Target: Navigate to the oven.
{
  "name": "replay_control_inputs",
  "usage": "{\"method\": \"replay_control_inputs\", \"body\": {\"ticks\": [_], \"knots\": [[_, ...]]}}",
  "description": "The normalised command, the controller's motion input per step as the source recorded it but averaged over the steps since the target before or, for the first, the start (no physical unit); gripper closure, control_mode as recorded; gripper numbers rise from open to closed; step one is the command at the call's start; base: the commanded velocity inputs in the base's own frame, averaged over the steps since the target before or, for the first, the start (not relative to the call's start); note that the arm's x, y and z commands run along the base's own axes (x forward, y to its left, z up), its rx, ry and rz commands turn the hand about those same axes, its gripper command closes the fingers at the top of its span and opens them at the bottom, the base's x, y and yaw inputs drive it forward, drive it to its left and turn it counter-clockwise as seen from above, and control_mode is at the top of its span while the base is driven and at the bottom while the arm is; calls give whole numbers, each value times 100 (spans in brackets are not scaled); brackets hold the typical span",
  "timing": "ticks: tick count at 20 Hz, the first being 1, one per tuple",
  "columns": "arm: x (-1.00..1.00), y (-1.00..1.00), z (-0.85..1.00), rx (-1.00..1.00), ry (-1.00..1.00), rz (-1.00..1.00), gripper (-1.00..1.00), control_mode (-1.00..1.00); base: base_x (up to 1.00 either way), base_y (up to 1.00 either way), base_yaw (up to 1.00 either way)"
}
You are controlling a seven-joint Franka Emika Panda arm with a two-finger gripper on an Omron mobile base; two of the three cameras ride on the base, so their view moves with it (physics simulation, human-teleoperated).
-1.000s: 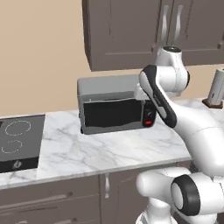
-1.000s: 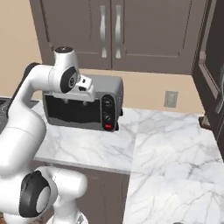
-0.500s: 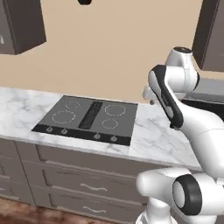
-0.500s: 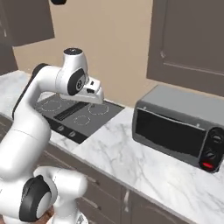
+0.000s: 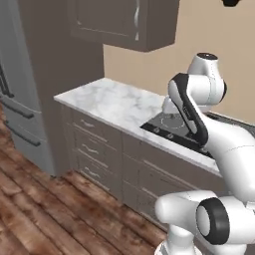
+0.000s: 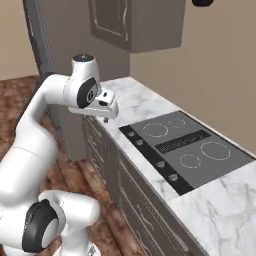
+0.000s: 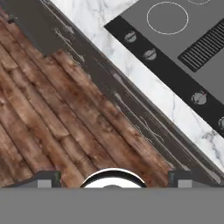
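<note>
The gripper (image 6: 106, 117) hangs over the front edge of the marble counter (image 5: 110, 100), just left of the black cooktop (image 6: 189, 145). In the hand view its two fingertips (image 7: 47, 177) sit wide apart over the wooden floor (image 7: 52, 122), so it looks released and empty, though only the very tips peek in. Beyond the counter's far end stands a tall grey unit (image 5: 20, 99); where the oven is I cannot tell.

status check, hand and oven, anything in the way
Hand empty, held over the counter edge. Oven not in sight. Cooktop and marble counter beside the base, fridge ahead-left; wood floor open.
</note>
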Motion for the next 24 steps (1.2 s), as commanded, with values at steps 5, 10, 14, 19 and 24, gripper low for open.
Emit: {"method": "replay_control_inputs", "body": {"ticks": [5,10,14,19,24], "knots": [[0,0,0,0,0,0,-100,100,8,44,62],[0,0,0,0,0,0,-100,100,33,38,71],[0,0,0,0,0,0,-100,100,17,29,81],[0,0,0,0,0,0,-100,100,0,34,88],[0,0,0,0,0,0,-100,100,0,34,89]]}}
